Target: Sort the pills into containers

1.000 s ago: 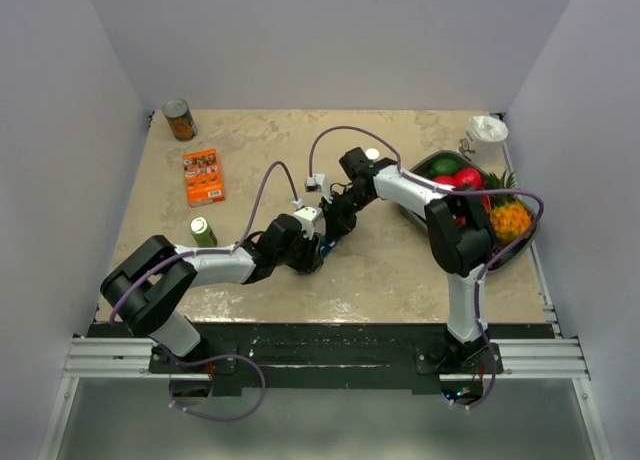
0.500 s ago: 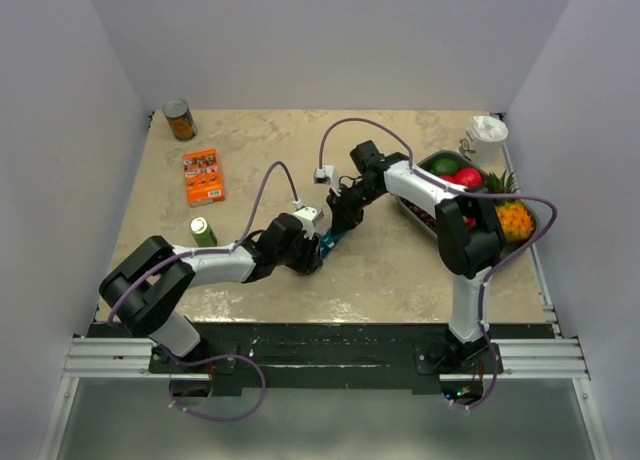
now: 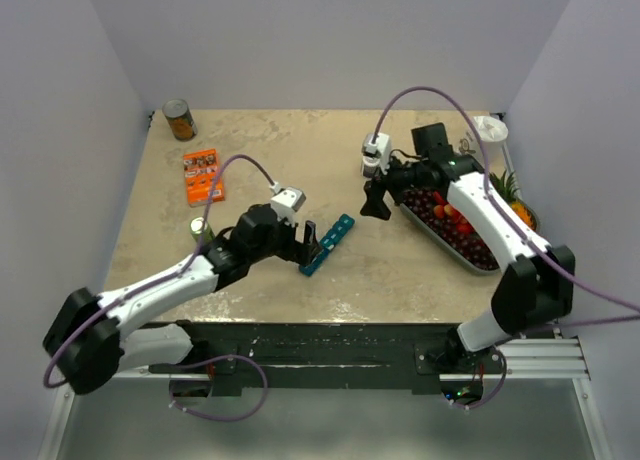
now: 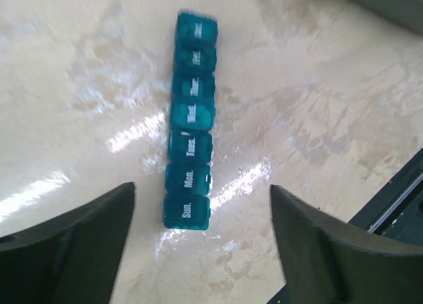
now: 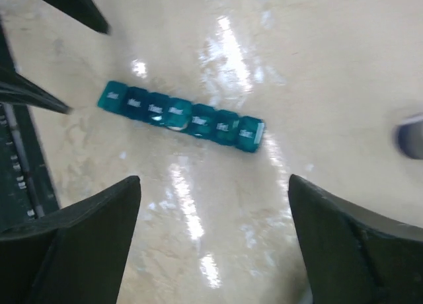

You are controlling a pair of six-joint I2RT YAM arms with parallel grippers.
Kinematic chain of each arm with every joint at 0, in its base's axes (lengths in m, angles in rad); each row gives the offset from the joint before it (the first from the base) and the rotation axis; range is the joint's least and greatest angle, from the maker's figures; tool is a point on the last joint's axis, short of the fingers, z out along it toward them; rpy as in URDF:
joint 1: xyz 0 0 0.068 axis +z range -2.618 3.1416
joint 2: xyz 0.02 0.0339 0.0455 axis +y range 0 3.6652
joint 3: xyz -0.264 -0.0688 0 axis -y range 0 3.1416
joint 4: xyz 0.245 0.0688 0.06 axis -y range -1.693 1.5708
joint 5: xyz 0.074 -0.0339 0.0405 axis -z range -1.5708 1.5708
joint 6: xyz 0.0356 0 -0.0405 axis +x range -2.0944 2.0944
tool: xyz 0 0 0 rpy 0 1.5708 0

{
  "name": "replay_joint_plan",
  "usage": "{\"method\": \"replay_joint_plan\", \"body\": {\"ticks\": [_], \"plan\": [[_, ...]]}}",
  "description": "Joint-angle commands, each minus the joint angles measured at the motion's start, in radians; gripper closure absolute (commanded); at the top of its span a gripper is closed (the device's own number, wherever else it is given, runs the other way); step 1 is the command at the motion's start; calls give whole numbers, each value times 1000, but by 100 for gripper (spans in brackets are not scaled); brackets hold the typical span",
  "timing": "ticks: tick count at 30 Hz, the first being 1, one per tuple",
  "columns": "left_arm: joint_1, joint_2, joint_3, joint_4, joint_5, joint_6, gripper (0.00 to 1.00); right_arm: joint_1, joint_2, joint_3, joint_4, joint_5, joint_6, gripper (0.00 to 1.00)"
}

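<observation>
The containers (image 3: 329, 243) are one teal strip of day-labelled compartments lying flat on the table with every lid down. In the left wrist view the containers (image 4: 190, 119) run away from me, the "Sun." end nearest. My left gripper (image 3: 307, 246) hangs open just above that near end (image 4: 202, 191) and touches nothing. My right gripper (image 3: 376, 206) is open above bare table right of the strip. In its own view the right gripper (image 5: 215, 180) is a little short of the containers (image 5: 180, 115). No pills show.
A grey tray (image 3: 418, 218) of fruit stands at the right under my right arm, with a white cup (image 3: 488, 130) behind it. At the left are a brown can (image 3: 180, 120), an orange box (image 3: 203, 175) and a small green bottle (image 3: 202, 230).
Both grippers were down on the strip; both have opened and pulled away. My right arm swung back to the right, my left lifted almost straight up. The strip lies free.
</observation>
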Motion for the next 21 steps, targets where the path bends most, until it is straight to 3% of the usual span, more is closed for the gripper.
{"method": "replay_joint_plan", "body": {"ticks": [1, 5, 10, 15, 21], "plan": [[30, -235, 51, -53, -97, 46, 1, -65, -230, -86, 222, 139, 183, 1], [99, -480, 56, -93, -114, 53, 1, -104, -394, -157, 367, 277, 395, 1], [153, -555, 126, -257, -97, 111, 1, -105, -505, -194, 449, 535, 666, 1], [153, -610, 149, -311, -105, 124, 1, -112, -553, -154, 404, 642, 670, 1], [153, -637, 163, -331, -101, 128, 1, -154, -574, -135, 378, 593, 644, 1]]}}
